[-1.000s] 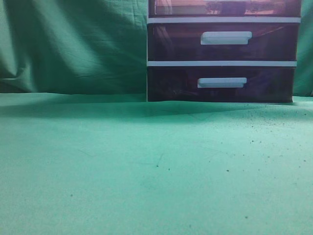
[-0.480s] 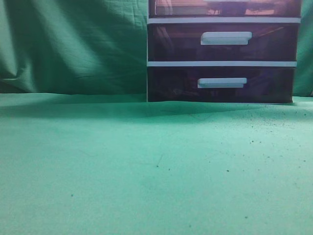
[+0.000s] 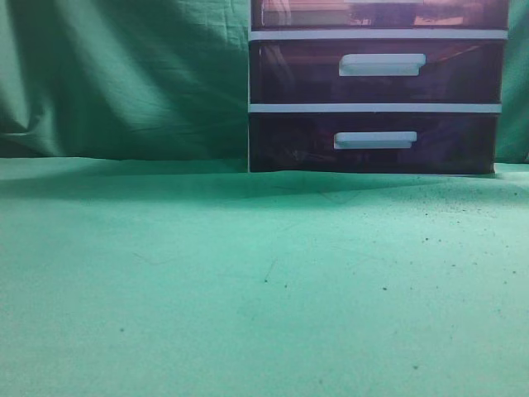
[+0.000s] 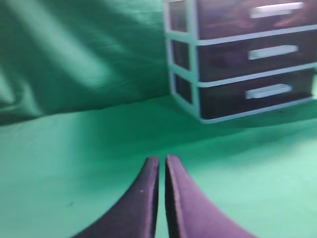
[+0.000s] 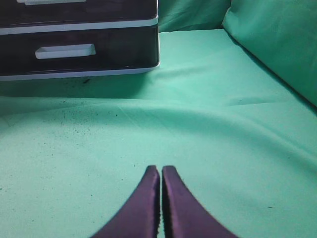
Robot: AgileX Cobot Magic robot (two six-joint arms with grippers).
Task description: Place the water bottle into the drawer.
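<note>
1. Looking along the worktop from the exterior view, I see only green cloth and the white-framed drawer unit at the back right. The drawer, pale pinkish-brown, sits at the very top, cut off by the frame edge, above two darker drawers. Neither tool shows in this view, and no water bottle stands anywhere on the cloth.

2. From the left wrist view, the left tool is clenched, its dark fingers nearly touching with nothing between them. The unit lies ahead and off to its right, well apart. No bottle shows.

3. From the right wrist view, the right tool is likewise clenched on nothing. The unit lies ahead and to its left, its lower handle plain to see. Again, no bottle.

4. With the bottle hidden, I cannot say which way it lies, how its long axis runs, or which arm is nearer.
</note>
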